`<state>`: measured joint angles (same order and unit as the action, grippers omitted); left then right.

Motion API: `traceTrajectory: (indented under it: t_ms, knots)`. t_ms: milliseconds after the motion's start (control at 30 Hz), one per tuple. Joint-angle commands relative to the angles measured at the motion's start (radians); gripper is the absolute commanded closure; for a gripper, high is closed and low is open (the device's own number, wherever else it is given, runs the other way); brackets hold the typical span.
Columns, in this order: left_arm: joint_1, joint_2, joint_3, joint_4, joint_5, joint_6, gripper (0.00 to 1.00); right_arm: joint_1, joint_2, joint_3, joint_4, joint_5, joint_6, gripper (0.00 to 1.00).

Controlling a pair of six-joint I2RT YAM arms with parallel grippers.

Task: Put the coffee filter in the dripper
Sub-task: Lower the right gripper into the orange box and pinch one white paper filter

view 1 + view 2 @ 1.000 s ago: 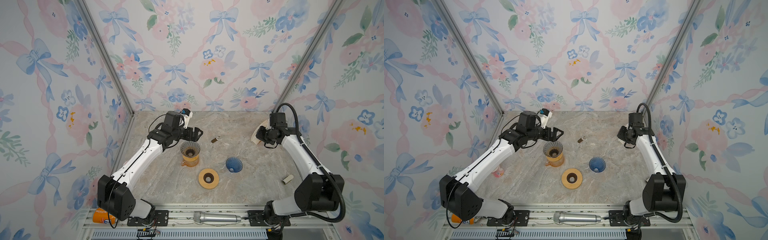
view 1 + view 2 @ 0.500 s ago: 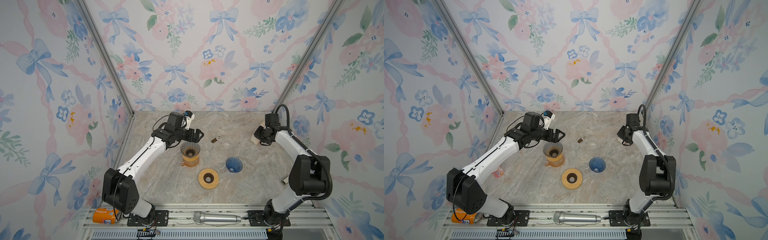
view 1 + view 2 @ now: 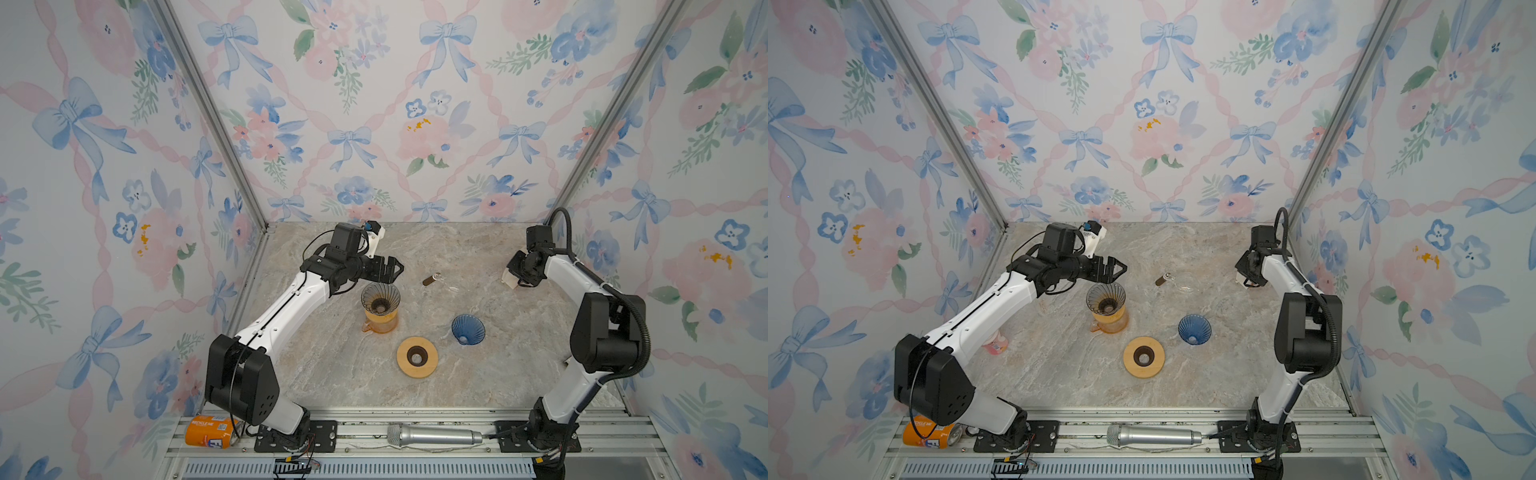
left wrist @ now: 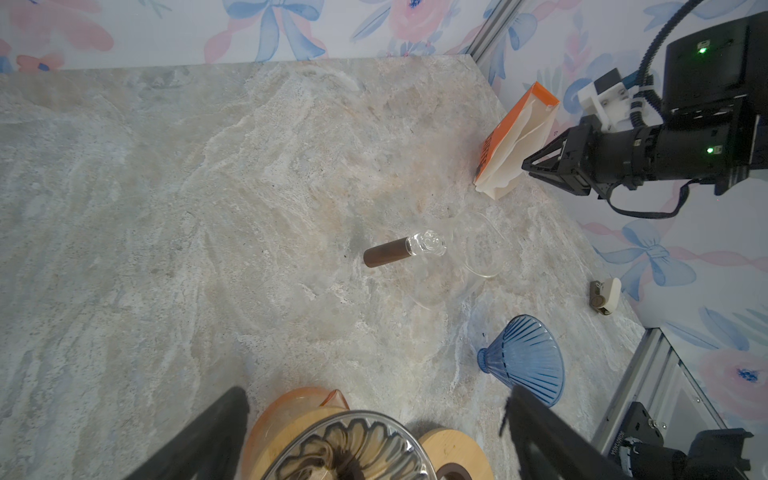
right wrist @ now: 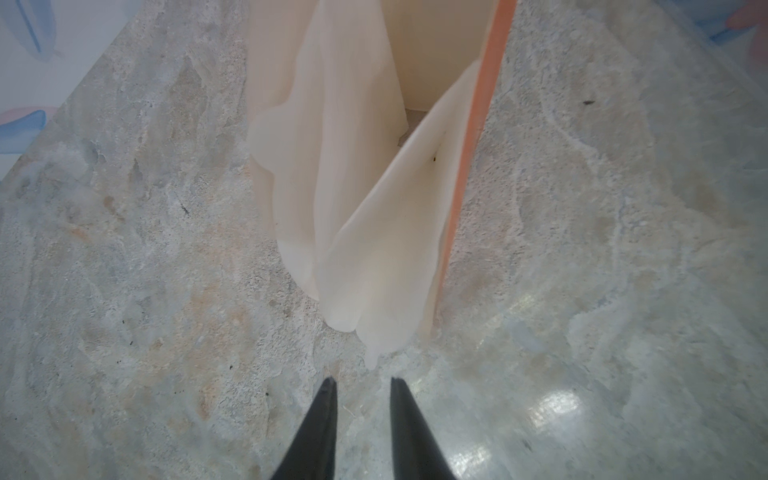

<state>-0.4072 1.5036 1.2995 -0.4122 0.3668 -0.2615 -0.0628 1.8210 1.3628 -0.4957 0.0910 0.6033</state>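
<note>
Two black parallel grippers are working well apart from each other over a beige marble-patterned tabletop (image 3: 332,382). The left gripper (image 3: 392,268) is hovering close by a smoky clear ribbed glass dripper (image 3: 380,297), its jaws spread wide with nothing between them. In the left wrist view its dark fingers (image 4: 208,432) are framing the dripper's rim from either side. That dripper is sitting upright on a squat orange glass server (image 3: 380,326). The right gripper (image 5: 362,380) is reaching toward the far right side of the table. Its jaws are parted by only a narrow gap and are gripping nothing, with bare tabletop showing between the tips. Just ahead of those tips, the cream paper coffee filter (image 5: 353,232) is sticking out of the mouth of an orange-sided cardboard box (image 4: 496,137) that is lying on its side near the right wall. The filter's loose folded end is drooping onto the table, close to the fingertips but apart from them. The filter is thus lying partly in its box, well apart from the glass dripper. Between the two arms, a blue ribbed cone-shaped dripper (image 3: 467,330) is standing upright. A round wooden ring with a dark centre hole (image 3: 417,357) is lying flat near it, and a small brown cylinder with a clear glass end (image 3: 431,279) is resting farther back.
</note>
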Motion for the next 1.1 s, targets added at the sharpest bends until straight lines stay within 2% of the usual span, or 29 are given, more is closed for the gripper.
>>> traceTrajectory:
  t_ms: [0,267,667,1067]
  knots:
    - [0.011,0.002,-0.022,0.01,0.021,0.02,0.02,-0.012,0.033,0.04,0.0,0.014,0.009,0.73]
    - [0.022,0.002,-0.028,0.01,0.024,0.016,0.03,-0.018,0.049,0.032,0.018,0.017,0.013,0.68]
    - [0.027,-0.008,-0.046,0.01,0.025,0.01,0.03,-0.039,0.108,0.07,0.048,0.006,-0.002,0.68]
    - [0.031,-0.017,-0.055,0.01,0.023,-0.002,0.02,-0.051,0.143,0.11,0.0,0.092,-0.065,0.71]
